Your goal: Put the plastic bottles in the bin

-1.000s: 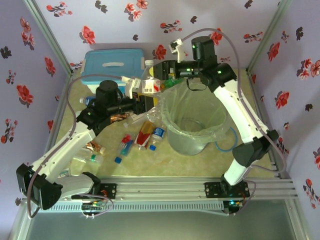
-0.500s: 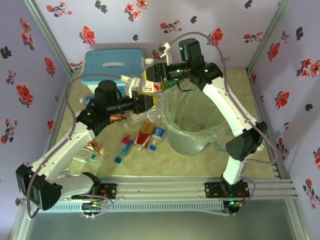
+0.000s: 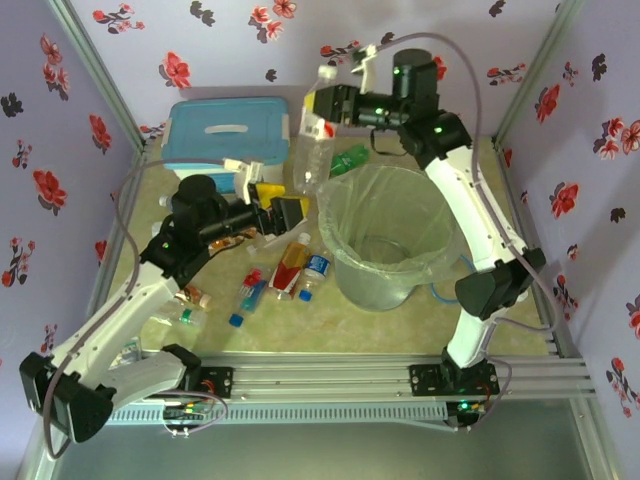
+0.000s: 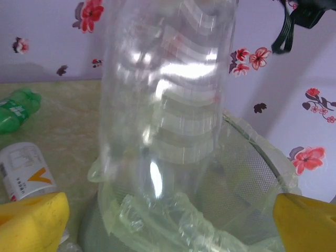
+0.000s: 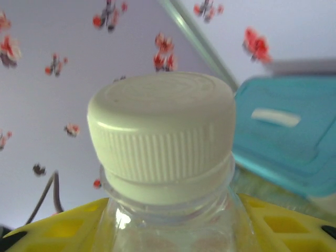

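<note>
You have: bin [image 3: 385, 240] at table [image 3: 300, 322] centre | box [image 3: 228, 130] behind it, leftward | loose bottles [image 3: 288, 268] lying on table left of bin | hanging bottle [image 3: 311, 160] above bin's far-left rim.

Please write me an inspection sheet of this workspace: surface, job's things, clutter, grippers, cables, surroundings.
Surface: beige table, partly littered.
Job's things: bin upright, bag-lined; clear bottle held in the air by its rim; red-labelled bottle and green bottle lying on the table.
Clutter: white box with blue lid; small blue cap.
Grippers: right gripper shut on the clear bottle's neck; left gripper open, empty.
Cables: grey cable looping over the right arm; blue cord beside the bin.
Surroundings: floral walls.
</note>
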`<state>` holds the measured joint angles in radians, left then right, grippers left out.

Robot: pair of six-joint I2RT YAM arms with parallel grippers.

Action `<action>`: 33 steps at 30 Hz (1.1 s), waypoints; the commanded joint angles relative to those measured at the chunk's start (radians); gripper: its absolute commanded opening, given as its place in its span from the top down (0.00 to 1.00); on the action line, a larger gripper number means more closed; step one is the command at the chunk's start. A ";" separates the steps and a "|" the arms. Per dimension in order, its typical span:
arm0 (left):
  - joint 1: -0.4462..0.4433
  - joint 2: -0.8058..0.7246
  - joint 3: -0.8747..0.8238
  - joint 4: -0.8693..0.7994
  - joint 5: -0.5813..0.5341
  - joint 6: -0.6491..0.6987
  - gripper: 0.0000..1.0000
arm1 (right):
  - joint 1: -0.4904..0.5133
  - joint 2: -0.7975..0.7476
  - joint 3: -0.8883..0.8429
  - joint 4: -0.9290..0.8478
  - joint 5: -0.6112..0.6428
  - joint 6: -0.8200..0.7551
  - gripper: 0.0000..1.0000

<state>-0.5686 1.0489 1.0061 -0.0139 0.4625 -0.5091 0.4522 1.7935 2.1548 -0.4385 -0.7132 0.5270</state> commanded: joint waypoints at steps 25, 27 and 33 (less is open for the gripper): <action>-0.026 0.694 0.367 -0.183 -0.423 0.032 0.14 | -0.093 -0.566 -0.663 -0.337 0.629 -0.246 0.50; -0.033 0.729 0.394 -0.183 -0.423 0.042 0.15 | -0.085 -0.578 -0.723 -0.327 0.656 -0.248 0.49; -0.046 0.829 0.459 -0.180 -0.420 0.053 0.19 | -0.078 -0.613 -0.867 -0.290 0.685 -0.232 0.46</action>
<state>-0.6052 1.8370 1.4181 -0.1993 0.0593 -0.4866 0.3676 1.2297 1.3266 -0.7677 -0.0700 0.2951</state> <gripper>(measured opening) 0.811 0.529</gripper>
